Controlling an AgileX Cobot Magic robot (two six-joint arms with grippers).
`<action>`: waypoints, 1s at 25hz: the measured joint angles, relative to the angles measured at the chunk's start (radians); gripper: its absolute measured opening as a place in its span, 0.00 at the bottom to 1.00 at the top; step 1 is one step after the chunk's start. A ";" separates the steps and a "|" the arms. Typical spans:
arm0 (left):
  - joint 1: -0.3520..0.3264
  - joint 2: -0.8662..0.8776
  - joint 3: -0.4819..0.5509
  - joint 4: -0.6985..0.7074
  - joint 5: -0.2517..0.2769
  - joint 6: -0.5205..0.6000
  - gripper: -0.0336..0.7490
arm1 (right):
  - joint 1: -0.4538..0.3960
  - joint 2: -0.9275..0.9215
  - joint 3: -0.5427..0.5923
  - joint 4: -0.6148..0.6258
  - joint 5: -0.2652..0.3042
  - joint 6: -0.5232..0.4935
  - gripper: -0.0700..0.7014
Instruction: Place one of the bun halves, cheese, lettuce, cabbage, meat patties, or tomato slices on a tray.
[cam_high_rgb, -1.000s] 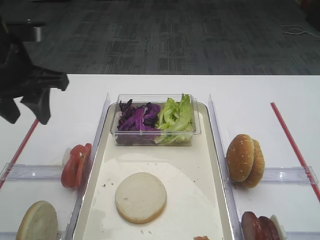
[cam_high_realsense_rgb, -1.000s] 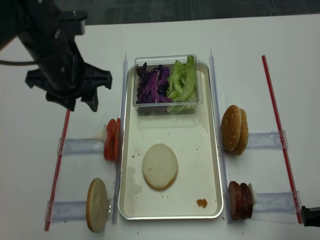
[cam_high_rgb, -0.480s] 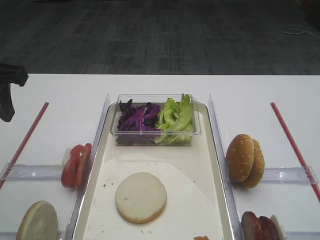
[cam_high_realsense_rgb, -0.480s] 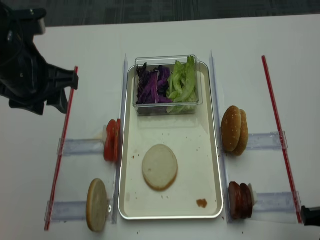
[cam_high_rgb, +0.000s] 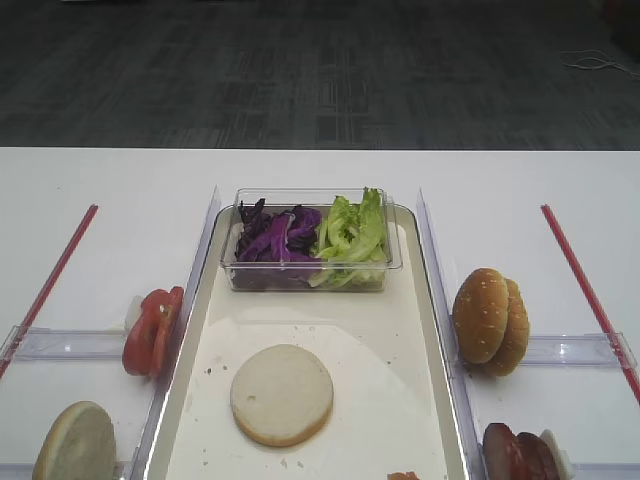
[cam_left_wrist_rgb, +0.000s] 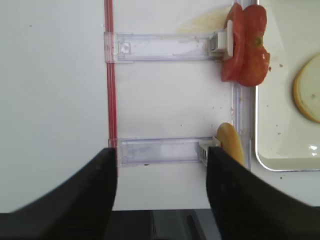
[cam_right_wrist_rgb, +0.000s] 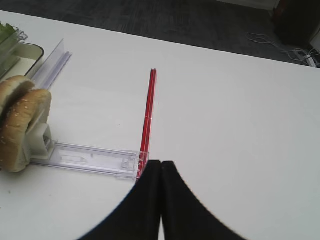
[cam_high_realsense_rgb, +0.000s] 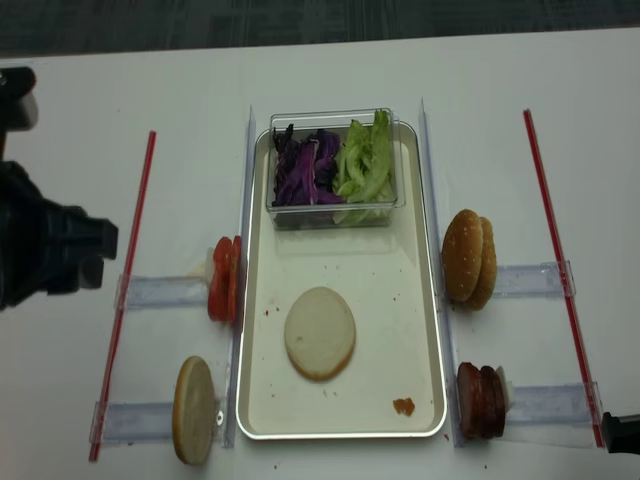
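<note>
**Left arm clear of tray, claw empty**

Left gripper hangs over the table's left side – jaws apart, holding nothing. Right gripper slightly open. One bun half lies flat, cut face up, on the tray – tray's long axis front-to-back.

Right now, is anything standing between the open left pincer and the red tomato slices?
Nothing visible does. The left pincer is open and empty over bare white table; the red tomato slices stand on edge beyond it, at the end of a clear plastic rail.
</note>
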 joint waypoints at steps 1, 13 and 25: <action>0.000 -0.036 0.017 0.000 0.003 0.000 0.52 | 0.000 0.000 0.000 0.000 0.000 0.000 0.26; 0.000 -0.429 0.130 0.000 0.021 0.031 0.52 | 0.000 0.000 0.000 0.000 0.000 0.000 0.26; 0.000 -0.791 0.348 -0.037 0.016 0.083 0.52 | 0.000 0.000 0.000 0.000 0.000 0.004 0.26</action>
